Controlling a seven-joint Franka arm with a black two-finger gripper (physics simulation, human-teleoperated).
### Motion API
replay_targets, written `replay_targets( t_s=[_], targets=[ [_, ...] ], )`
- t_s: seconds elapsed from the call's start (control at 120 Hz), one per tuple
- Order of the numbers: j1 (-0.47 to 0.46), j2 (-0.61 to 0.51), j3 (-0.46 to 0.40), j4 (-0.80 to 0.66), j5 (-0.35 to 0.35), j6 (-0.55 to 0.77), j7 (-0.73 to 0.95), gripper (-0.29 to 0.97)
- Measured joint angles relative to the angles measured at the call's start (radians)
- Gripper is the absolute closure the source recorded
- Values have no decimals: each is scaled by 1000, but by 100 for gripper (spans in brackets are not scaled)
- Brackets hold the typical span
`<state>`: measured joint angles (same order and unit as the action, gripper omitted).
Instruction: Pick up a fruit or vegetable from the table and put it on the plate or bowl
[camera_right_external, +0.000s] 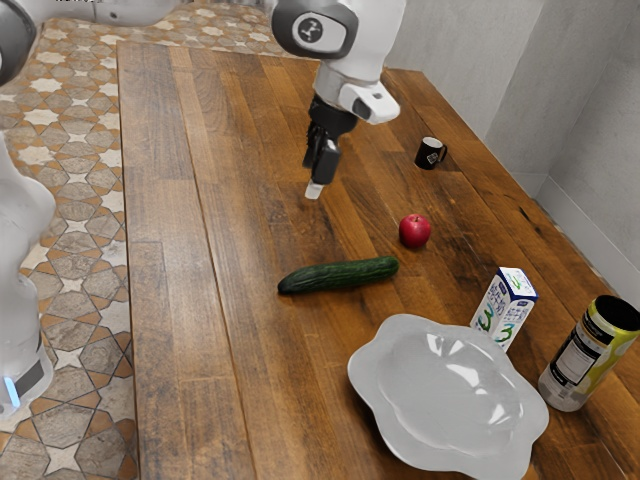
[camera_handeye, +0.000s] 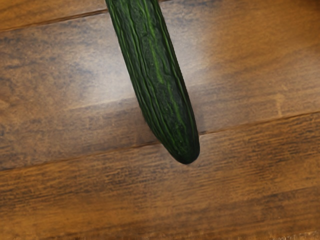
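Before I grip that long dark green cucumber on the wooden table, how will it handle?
The long dark green cucumber lies straight, so probably stiff. Its round body may roll if nudged sideways. The ridged skin should limit slipping.

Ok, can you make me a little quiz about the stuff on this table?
1. True or false: the cucumber is already lying on the plate.
2. What colour is the apple? A green, B red, C yellow.
3. Count: how many fruits or vegetables lie on the table?

Key: 1 false, it lies on the wood beside the plate. 2 B. 3 two, the cucumber and the apple.
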<state>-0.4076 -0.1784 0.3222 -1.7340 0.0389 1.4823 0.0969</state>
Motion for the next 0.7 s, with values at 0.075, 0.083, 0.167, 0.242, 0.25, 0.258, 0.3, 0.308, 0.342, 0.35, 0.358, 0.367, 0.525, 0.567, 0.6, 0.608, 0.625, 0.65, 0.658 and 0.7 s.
replay_targets(
  t_s=[0.075, 0.083, 0.167, 0.242, 0.25, 0.258, 0.3, 0.308, 0.342, 0.35, 0.358, 0.367, 0.525, 0.567, 0.6, 0.608, 0.625, 0.65, 0.658, 0.7],
  targets=[
    [0, -33, -5, -115, 41, 42, -7, 0],
    [0, -35, -6, -124, 44, 46, -7, 0],
    [-4, -41, -9, -178, 63, 88, -14, 0],
    [-9, -36, -14, -201, 67, 122, -18, 0],
    [-10, -34, -14, -203, 67, 126, -19, 0],
    [-10, -32, -14, -204, 66, 130, -19, 0],
    [-8, -20, -24, -209, 64, 153, -22, 0],
    [-8, -16, -27, -209, 64, 158, -22, 0],
    [-10, -3, -36, -211, 60, 176, -24, 0],
    [-10, 2, -37, -211, 58, 180, -24, 0],
    [-10, 6, -39, -211, 57, 185, -24, 0],
    [-10, 10, -40, -211, 56, 190, -25, 0],
    [-6, 44, -45, -214, 44, 255, -30, 0],
    [-4, 47, -40, -215, 44, 266, -30, 0],
    [-3, 48, -35, -216, 45, 273, -31, 0],
    [-2, 49, -33, -216, 45, 275, -31, 0],
    [-1, 49, -31, -216, 45, 278, -31, 0],
    [-1, 51, -27, -216, 46, 282, -31, 0],
    [-1, 52, -25, -216, 46, 283, -31, 0],
    [3, 60, -16, -216, 47, 293, -30, 0]
  ],
)
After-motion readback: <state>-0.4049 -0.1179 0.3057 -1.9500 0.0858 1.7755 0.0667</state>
